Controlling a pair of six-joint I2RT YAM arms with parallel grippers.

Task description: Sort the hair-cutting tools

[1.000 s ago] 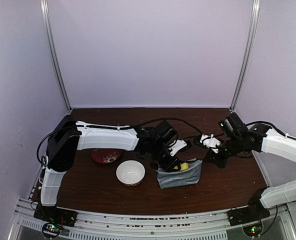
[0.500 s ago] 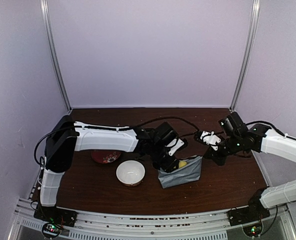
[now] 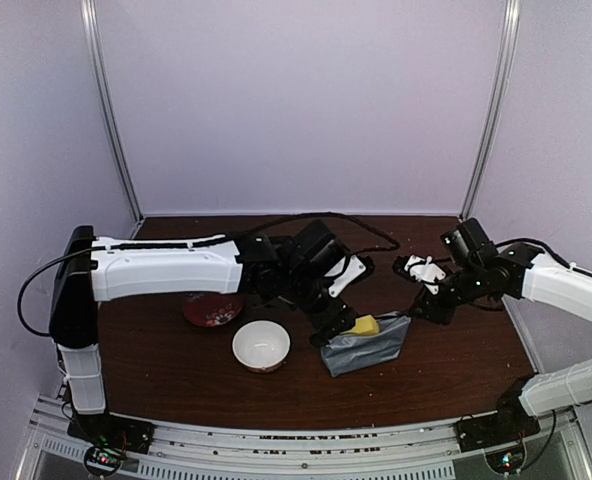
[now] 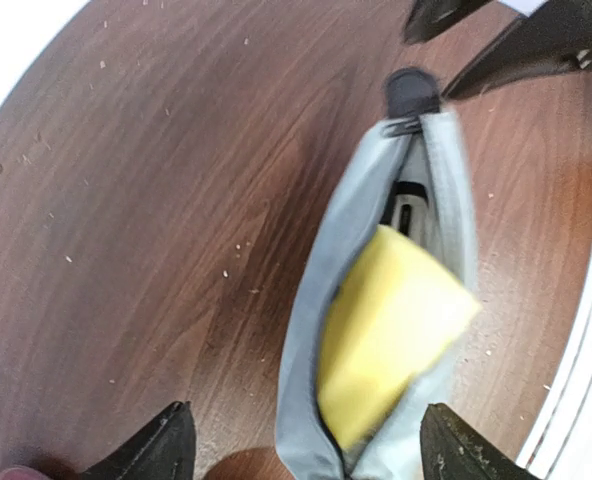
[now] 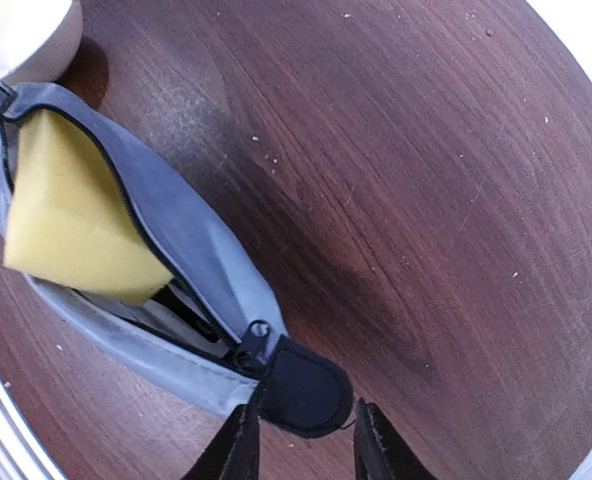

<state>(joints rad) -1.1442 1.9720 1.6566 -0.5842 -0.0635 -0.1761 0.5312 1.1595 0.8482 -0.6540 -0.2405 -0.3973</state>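
On the left part of the counter (image 3: pixel 176 375) I see the red plate (image 3: pixel 212 312) and, just beside it, the white bowl (image 3: pixel 261 345). Next comes my left gripper (image 4: pixel 311 450). Its fingers are spread wide over one end of the grey pouch (image 4: pixel 311 290), one on each side, and as far as I can tell they grip nothing. A yellow sponge (image 4: pixel 391 330) stands out of the pouch mouth. Behind it, deep inside, lies a black-and-silver tool (image 4: pixel 404 200) (the clipper, I believe). Its long axis follows the length of the pouch, and it points toward the black tab (image 5: pixel 301 390) at the right end. My right gripper (image 5: pixel 304 445) is at this tab with its fingers a little apart; whether they touch it I cannot tell.

I judge that the step in hand is putting the things into the pouch. The next move calls for drawing my grippers back from the pouch, leaving the sponge in it.
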